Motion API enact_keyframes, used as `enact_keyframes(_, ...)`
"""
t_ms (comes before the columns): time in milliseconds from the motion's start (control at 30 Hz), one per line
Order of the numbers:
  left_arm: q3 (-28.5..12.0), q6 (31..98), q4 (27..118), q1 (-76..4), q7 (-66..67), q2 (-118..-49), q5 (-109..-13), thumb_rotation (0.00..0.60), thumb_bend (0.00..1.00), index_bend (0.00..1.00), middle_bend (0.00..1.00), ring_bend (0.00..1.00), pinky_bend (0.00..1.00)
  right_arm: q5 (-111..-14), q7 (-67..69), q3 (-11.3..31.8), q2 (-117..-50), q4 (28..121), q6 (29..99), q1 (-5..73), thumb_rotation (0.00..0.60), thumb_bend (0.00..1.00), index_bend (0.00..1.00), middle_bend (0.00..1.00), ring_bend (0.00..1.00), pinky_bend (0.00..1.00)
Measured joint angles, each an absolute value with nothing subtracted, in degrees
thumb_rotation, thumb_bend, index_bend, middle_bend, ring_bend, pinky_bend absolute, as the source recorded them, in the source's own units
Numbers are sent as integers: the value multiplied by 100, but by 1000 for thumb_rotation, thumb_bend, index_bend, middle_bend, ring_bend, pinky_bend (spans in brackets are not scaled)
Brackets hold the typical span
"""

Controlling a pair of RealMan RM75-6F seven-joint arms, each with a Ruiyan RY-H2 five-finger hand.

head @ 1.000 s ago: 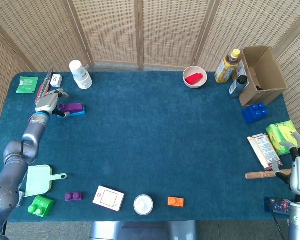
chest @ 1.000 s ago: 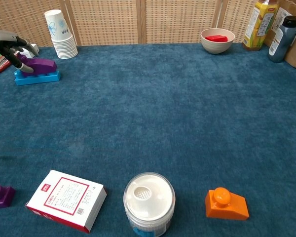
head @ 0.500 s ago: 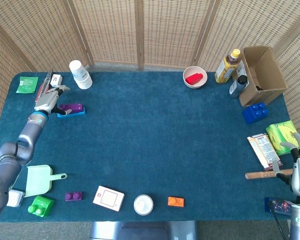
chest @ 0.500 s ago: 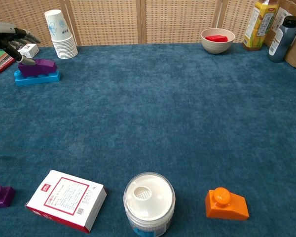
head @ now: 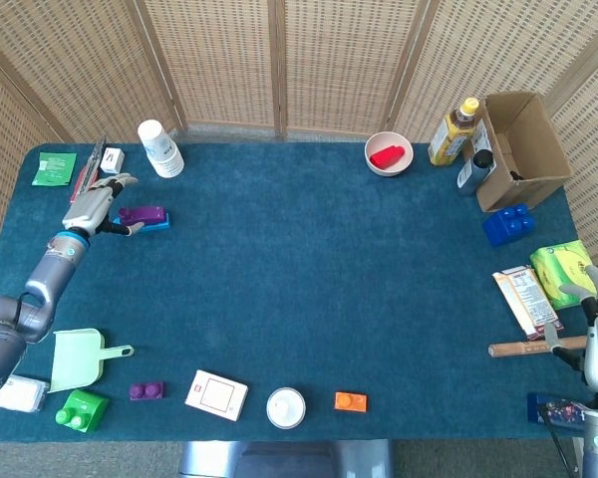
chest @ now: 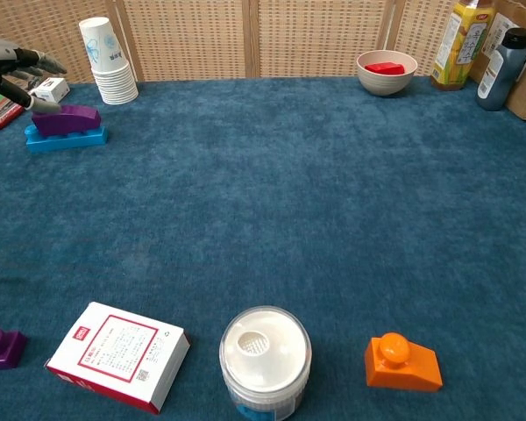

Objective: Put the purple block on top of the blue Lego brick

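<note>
Block (chest: 66,117) sits on the brick (chest: 67,138) at the table's far left, looking seated, though the view is small. My left hand (head: 92,204) hovers beside it, fingers spread, holding nothing. It should be light, rigid, slick plastic; grip its long sides.

My table (head: 309,269): dark blue carpet top. Directly on it: blue Lego brick (head: 157,224) far left, paper cups (head: 159,148), bowl (head: 389,154), cardboard box (head: 523,149), green dustpan (head: 80,359), white jar (chest: 265,351), orange brick (chest: 401,361), card box (chest: 118,354).
</note>
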State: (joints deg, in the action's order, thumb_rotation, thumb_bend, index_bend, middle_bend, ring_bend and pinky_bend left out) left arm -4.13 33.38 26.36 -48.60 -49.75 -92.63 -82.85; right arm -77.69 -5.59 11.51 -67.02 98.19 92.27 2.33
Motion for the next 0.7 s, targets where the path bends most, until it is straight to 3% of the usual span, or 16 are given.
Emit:
enact_keyframes(100, -445, 3404, 2597, -4804, -4652, -9339, -8210, 133, 242, 100, 18, 0, 0, -7776, -542, 1146, -6699, 9818, 9263, 205, 600, 280, 308, 135, 0, 0)
enact_keyframes(233, -537, 3449, 2523, -4747, -4331, -9522, -8058, 11, 222, 96, 13, 0, 0, -7788, -526, 1130, -6685, 9827, 9305, 161, 600, 280, 307, 135, 0, 0)
enact_keyframes(700, -660, 3206, 1955, -4894, -3662, -10010, -7901, 0, 198, 77, 0, 0, 0, -7765, -497, 1141, -6652, 9833, 9380, 82, 600, 281, 307, 135, 0, 0)
